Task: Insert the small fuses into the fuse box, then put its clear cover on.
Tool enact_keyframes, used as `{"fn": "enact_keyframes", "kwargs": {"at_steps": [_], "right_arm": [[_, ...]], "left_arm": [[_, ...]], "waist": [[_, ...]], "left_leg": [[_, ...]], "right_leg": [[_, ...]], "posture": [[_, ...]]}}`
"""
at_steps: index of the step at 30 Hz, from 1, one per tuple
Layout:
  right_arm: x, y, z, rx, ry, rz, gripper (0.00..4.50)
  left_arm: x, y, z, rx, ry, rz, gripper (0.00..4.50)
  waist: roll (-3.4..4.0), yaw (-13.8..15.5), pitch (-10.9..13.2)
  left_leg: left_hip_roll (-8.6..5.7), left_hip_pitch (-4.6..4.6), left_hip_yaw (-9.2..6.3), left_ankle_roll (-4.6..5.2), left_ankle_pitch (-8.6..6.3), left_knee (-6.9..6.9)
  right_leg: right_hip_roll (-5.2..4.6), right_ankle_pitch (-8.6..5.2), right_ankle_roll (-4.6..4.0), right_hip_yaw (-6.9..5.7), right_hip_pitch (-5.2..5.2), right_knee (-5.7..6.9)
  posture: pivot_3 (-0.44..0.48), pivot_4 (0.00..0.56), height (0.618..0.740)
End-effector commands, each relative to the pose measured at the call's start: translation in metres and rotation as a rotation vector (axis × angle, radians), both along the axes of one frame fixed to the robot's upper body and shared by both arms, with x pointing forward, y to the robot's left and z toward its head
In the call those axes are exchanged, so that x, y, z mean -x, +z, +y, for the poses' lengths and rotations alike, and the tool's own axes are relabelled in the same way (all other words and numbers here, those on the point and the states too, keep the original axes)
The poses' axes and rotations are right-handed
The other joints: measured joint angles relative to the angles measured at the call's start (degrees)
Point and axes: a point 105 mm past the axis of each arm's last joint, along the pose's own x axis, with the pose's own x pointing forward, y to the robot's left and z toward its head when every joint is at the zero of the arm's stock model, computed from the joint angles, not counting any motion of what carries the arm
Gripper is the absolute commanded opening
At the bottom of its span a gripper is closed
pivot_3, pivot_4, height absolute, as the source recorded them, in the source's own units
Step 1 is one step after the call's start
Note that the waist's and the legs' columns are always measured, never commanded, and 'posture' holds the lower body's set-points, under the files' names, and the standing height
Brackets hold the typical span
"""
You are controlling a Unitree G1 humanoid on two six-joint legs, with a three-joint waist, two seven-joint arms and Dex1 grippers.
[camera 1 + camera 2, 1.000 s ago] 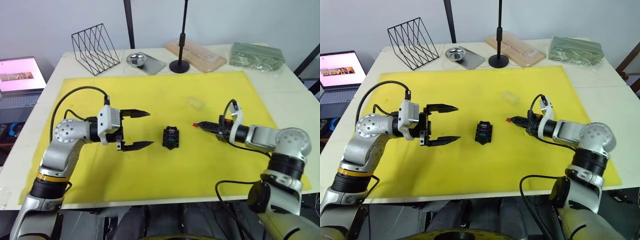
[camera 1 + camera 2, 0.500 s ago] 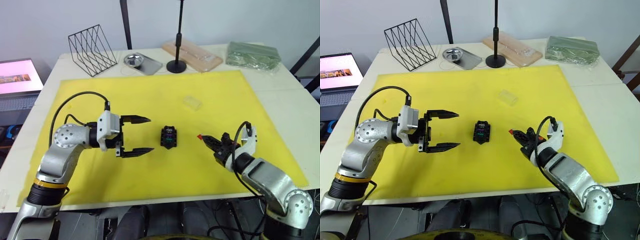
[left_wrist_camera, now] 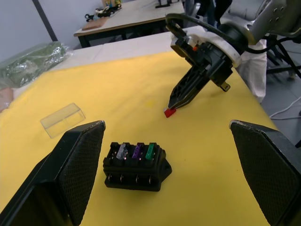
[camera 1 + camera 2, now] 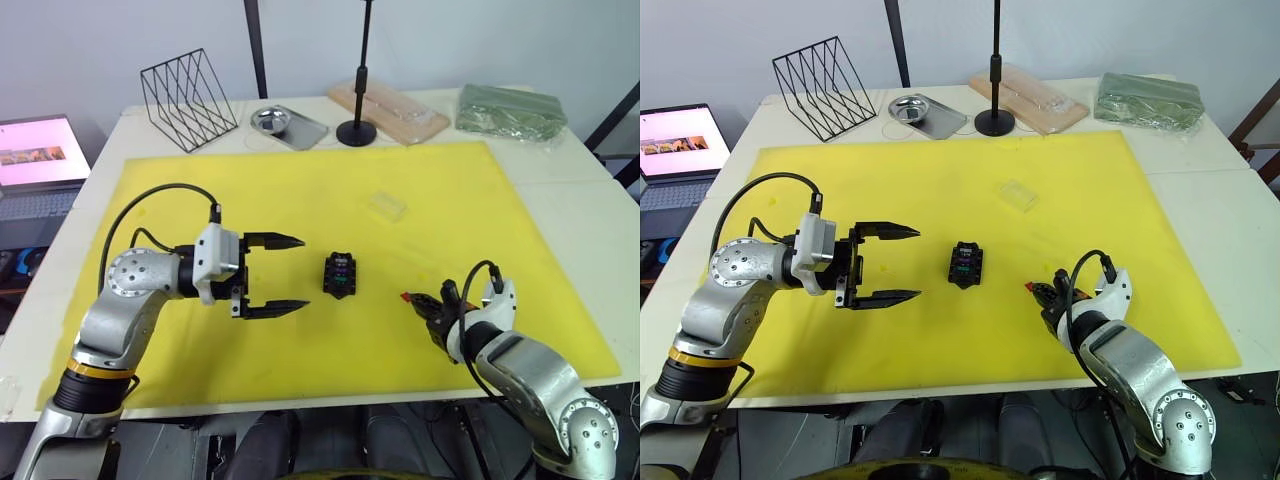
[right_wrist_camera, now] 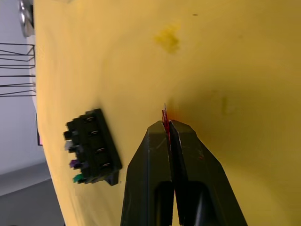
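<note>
Yellow mat point(image 4: 300, 190) | my right gripper point(image 4: 410, 299) clenched on red fuse point(image 3: 168, 112) at fingertips | left gripper point(image 4: 290, 272) released, box point(image 4: 340, 275) just beyond its tips

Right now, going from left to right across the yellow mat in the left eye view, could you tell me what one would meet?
Left hand → fuse box → clear cover → red fuse → right hand, pinching that fuse.

A wire rack point(image 4: 188, 97), steel tray point(image 4: 288, 125) and laptop point(image 4: 42, 165) flank the yellow mat point(image 4: 300, 200).
</note>
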Motion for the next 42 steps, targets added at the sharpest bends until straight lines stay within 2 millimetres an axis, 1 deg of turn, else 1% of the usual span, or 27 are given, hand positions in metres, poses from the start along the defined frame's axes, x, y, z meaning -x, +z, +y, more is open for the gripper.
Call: {"fn": "enact_keyframes", "kwargs": {"at_steps": [1,5,6,9,11,14,16,17,18,19,21,22,23,25,26,29,30,31,32,34,35,36,40,42], "right_arm": [[0.004,-0.010,-0.004,-0.023,0.019,0.012,0.06],[0.005,-0.021,-0.012,-0.027,0.029,0.021,0.06],[0.006,-0.022,-0.014,-0.027,0.034,0.022,0.25],[0.007,-0.028,-0.018,-0.022,0.045,0.032,0.97],[0.010,-0.031,-0.024,-0.012,0.052,0.030,1.69],[0.018,-0.032,-0.035,0.021,0.083,0.021,2.59],[0.023,-0.030,-0.039,0.037,0.111,0.008,3.26],[0.025,-0.028,-0.040,0.055,0.142,0.000,3.26],[0.028,-0.027,-0.041,0.076,0.171,-0.002,3.62],[0.029,-0.020,-0.039,0.112,0.208,-0.021,3.72],[0.028,-0.010,-0.036,0.159,0.252,-0.054,4.29],[0.027,-0.001,-0.039,0.196,0.314,-0.091,4.48],[0.027,0.004,-0.041,0.218,0.358,-0.112,4.48],[0.027,0.021,-0.050,0.259,0.502,-0.154,4.48],[0.028,0.036,-0.051,0.295,0.630,-0.175,4.48],[0.030,0.069,-0.050,0.390,0.936,-0.208,4.48],[0.027,0.078,-0.048,0.401,0.995,-0.235,4.48],[0.020,0.084,-0.047,0.441,1.048,-0.273,4.48],[0.015,0.086,-0.047,0.467,1.083,-0.300,4.48],[0.003,0.092,-0.041,0.553,1.216,-0.389,4.48],[-0.006,0.093,-0.038,0.597,1.271,-0.421,4.48],[-0.013,0.094,-0.034,0.646,1.338,-0.454,4.48],[-0.031,0.093,-0.022,0.786,1.598,-0.525,4.48],[-0.038,0.092,-0.022,0.825,1.687,-0.538,4.48]], "left_arm": [[0.003,0.007,0.001,0.005,-0.001,-0.032,4.50],[0.005,0.006,0.001,0.004,0.002,-0.030,4.50],[0.005,0.005,0.001,0.004,0.002,-0.029,4.50],[0.005,0.004,0.001,0.003,0.003,-0.028,4.50],[0.005,0.005,0.001,0.004,0.004,-0.030,4.50],[0.004,0.005,0.001,0.005,0.002,-0.032,4.50],[0.004,0.005,0.000,0.006,0.000,-0.032,4.50],[0.003,0.005,0.000,0.007,-0.001,-0.033,4.50],[0.003,0.005,-0.001,0.008,-0.001,-0.033,4.50],[0.002,0.005,-0.001,0.010,-0.001,-0.034,4.50],[0.002,0.005,-0.001,0.012,-0.002,-0.035,4.50],[0.002,0.005,-0.002,0.014,-0.003,-0.036,4.50],[0.002,0.005,-0.003,0.015,-0.003,-0.036,4.50],[0.002,0.004,-0.004,0.017,-0.006,-0.037,4.50],[0.002,0.004,-0.004,0.018,-0.009,-0.035,4.50],[0.003,0.003,-0.006,0.021,-0.020,-0.033,4.50],[0.003,0.002,-0.007,0.023,-0.023,-0.033,4.50],[0.002,0.002,-0.007,0.024,-0.026,-0.033,4.50],[0.002,0.002,-0.008,0.024,-0.028,-0.033,4.50],[0.002,0.001,-0.009,0.025,-0.034,-0.033,4.50],[0.002,0.000,-0.010,0.026,-0.037,-0.032,4.50],[0.002,0.000,-0.011,0.026,-0.041,-0.033,4.50],[0.002,-0.001,-0.013,0.027,-0.046,-0.034,4.50],[0.003,-0.002,-0.013,0.026,-0.050,-0.034,4.50]], "waist": [[0.00,0.10,0.00],[-0.02,0.22,-0.01],[-0.03,0.23,-0.01],[-0.03,0.39,-0.02],[-0.05,0.60,-0.03],[-0.05,1.57,-0.03],[-0.08,1.96,-0.05],[-0.14,2.34,-0.09],[-0.13,2.95,-0.08],[-0.13,3.16,-0.08],[-0.17,3.21,-0.08],[-0.17,3.18,-0.08],[-0.13,3.14,-0.06],[-0.04,3.07,-0.01],[-0.07,2.98,0.01],[0.18,2.59,0.17],[0.36,2.22,0.23],[0.32,2.01,0.26],[0.29,1.60,0.28],[0.23,1.34,0.31],[0.28,1.22,0.34],[0.32,0.96,0.38],[0.24,0.36,0.45],[0.19,0.20,0.47]], "left_leg": [[0.00,0.00,-0.01,0.00,0.00,0.00],[0.00,0.04,-0.06,0.00,0.00,0.02],[0.00,0.06,-0.08,0.00,0.00,0.02],[0.00,0.09,-0.10,0.00,0.00,0.03],[0.00,0.10,-0.14,0.00,0.00,0.06],[0.00,0.22,-0.15,0.03,-0.02,0.06],[-0.03,0.32,-0.18,0.06,-0.03,0.08],[-0.03,0.35,-0.19,0.06,-0.04,0.09],[-0.03,0.42,-0.20,0.07,-0.04,0.09],[-0.03,0.47,-0.17,0.06,-0.04,0.09],[-0.05,0.47,-0.18,0.06,-0.04,0.12],[-0.04,0.47,-0.19,0.06,-0.04,0.12],[-0.04,0.47,-0.19,0.06,-0.04,0.11],[-0.07,0.46,-0.12,0.07,-0.04,0.15],[-0.08,0.43,-0.07,0.08,-0.05,0.19],[-0.03,0.39,0.07,0.14,-0.09,0.29],[0.04,0.40,0.15,0.17,-0.10,0.30],[0.05,0.34,0.25,0.17,-0.10,0.28],[0.14,0.32,0.23,0.20,-0.12,0.27],[0.21,0.19,0.16,0.24,-0.15,0.25],[0.21,0.14,0.17,0.24,-0.16,0.25],[0.20,0.05,0.19,0.23,-0.16,0.27],[0.14,-0.20,0.32,0.20,-0.15,0.27],[0.11,-0.24,0.32,0.20,-0.14,0.26]], "right_leg": [[0.00,0.00,0.00,0.00,0.01,0.00],[0.02,0.00,-0.01,-0.02,0.13,-0.04],[0.02,0.00,-0.01,-0.03,0.17,-0.06],[0.03,-0.01,-0.01,-0.04,0.26,-0.12],[0.03,-0.01,-0.01,-0.07,0.31,-0.14],[0.03,-0.05,0.01,-0.10,0.51,-0.24],[0.02,-0.11,-0.02,-0.18,0.75,-0.36],[0.02,-0.14,-0.06,-0.18,0.79,-0.37],[0.00,-0.17,-0.14,-0.14,0.84,-0.40],[-0.02,-0.19,-0.15,-0.11,0.88,-0.40],[-0.03,-0.20,-0.16,-0.12,0.91,-0.41],[-0.03,-0.20,-0.16,-0.13,0.92,-0.41],[-0.03,-0.20,-0.15,-0.12,0.91,-0.41],[-0.06,-0.21,-0.15,-0.10,0.91,-0.43],[-0.07,-0.21,-0.15,-0.10,0.91,-0.45],[-0.06,-0.21,-0.16,-0.12,0.87,-0.44],[-0.04,-0.20,-0.17,-0.11,0.82,-0.42],[-0.01,-0.20,-0.17,-0.15,0.78,-0.42],[0.08,-0.19,-0.16,-0.22,0.77,-0.44],[0.16,-0.20,-0.12,-0.31,0.67,-0.45],[0.17,-0.13,0.07,-0.34,0.60,-0.44],[0.16,-0.12,0.08,-0.33,0.51,-0.44],[0.04,-0.10,0.11,-0.24,0.13,-0.32],[0.01,-0.09,0.11,-0.24,0.07,-0.31]], "posture": [[0.000,0.150,0.740],[0.000,0.150,0.740],[0.000,0.150,0.740],[0.000,0.150,0.740],[0.000,0.150,0.740],[0.000,0.150,0.740],[0.000,0.150,0.740],[0.000,0.150,0.740],[0.000,0.150,0.740],[0.000,0.150,0.740],[0.000,0.150,0.740],[0.000,0.150,0.740],[0.000,0.150,0.740],[0.000,0.150,0.740],[0.000,0.150,0.740],[0.000,0.150,0.740],[0.000,0.150,0.740],[0.000,0.150,0.740],[0.000,0.150,0.740],[0.000,0.150,0.740],[0.000,0.150,0.740],[0.000,0.150,0.740],[0.000,0.150,0.740],[0.000,0.150,0.740]]}}
